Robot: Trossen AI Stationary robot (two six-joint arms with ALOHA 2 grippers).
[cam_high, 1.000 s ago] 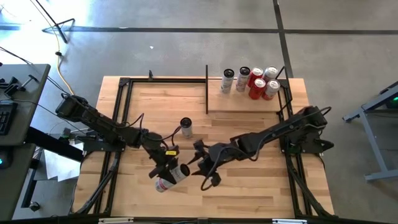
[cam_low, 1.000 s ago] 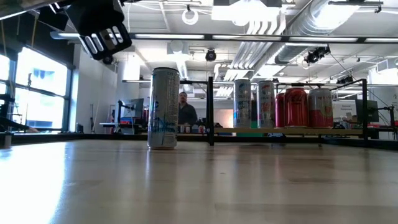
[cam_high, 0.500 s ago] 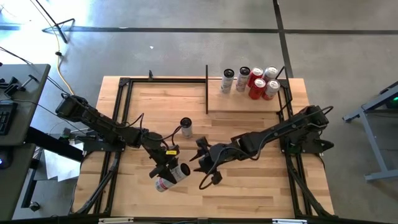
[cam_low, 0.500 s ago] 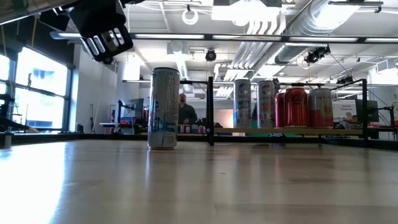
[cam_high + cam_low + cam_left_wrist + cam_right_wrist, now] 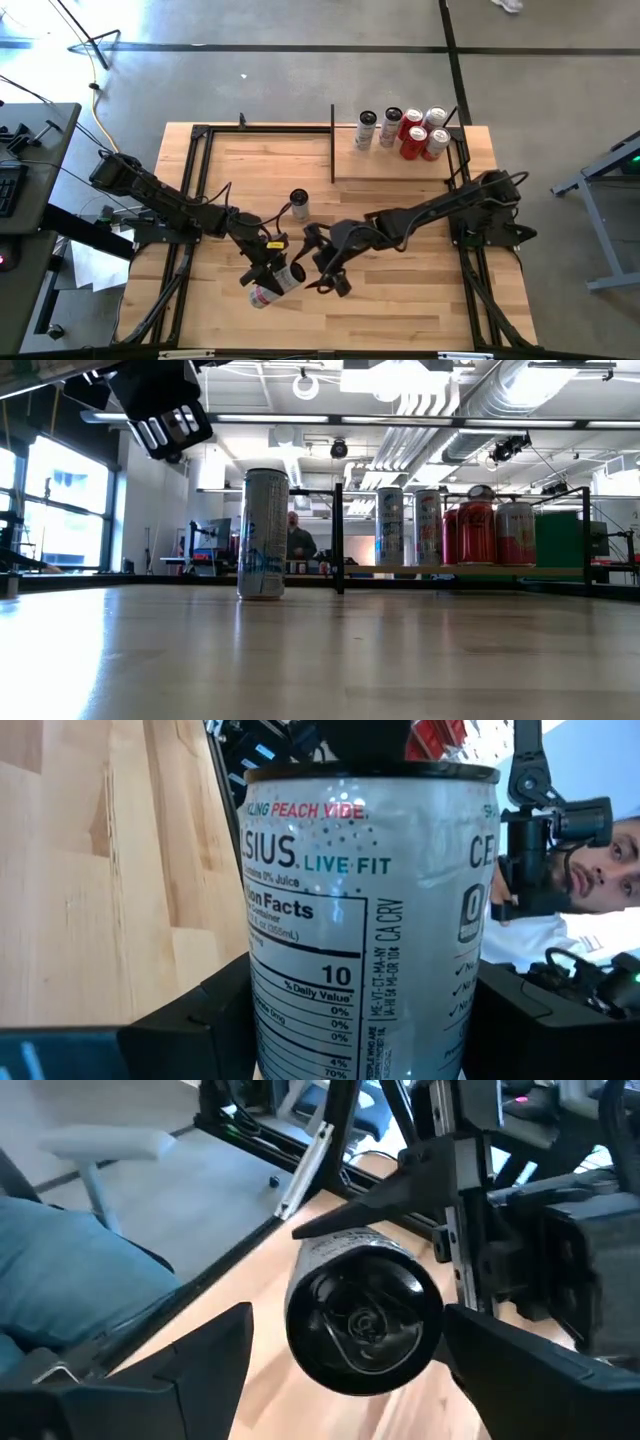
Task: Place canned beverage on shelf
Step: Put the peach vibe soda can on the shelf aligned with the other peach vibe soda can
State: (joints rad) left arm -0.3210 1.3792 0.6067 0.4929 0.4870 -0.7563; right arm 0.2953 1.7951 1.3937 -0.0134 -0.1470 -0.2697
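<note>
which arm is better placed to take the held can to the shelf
Right. The left gripper holds the can on the table's left side, while the right gripper, open, already faces its end, and the shelf sits at the far right, on the right arm's side.

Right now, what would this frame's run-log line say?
left gripper: shut on can, held off table | right gripper: open, facing can's top | shelf: six cans | one can on table
</note>
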